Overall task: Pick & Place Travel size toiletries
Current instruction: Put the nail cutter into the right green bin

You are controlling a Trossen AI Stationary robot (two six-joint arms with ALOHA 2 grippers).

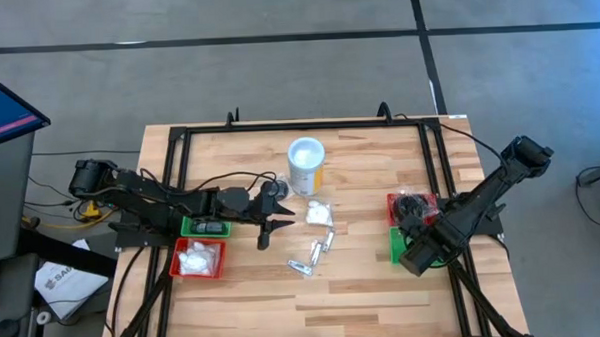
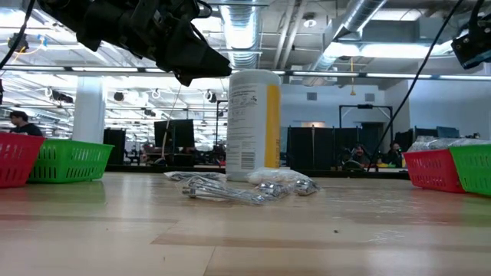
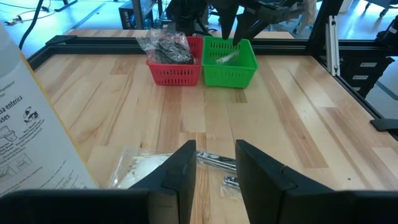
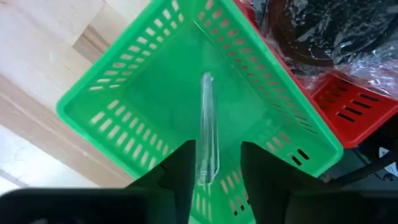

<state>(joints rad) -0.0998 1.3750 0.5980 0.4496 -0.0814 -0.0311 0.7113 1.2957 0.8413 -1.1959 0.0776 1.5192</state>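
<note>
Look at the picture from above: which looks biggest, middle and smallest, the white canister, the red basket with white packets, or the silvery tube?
1. Red basket with white packets.
2. White canister, though seen from overhead, so its height is hidden.
3. Silvery tube, clearly smallest.

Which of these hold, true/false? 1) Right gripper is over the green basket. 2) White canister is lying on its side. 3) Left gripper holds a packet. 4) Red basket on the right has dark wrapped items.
1) True: the right gripper hangs over the green basket, a thin clear tube lying in the basket below its fingers.
2) False: the white canister stands upright.
3) False: the left gripper is empty, above the packets mid-table.
4) True: the red basket holds dark wrapped items.
</note>
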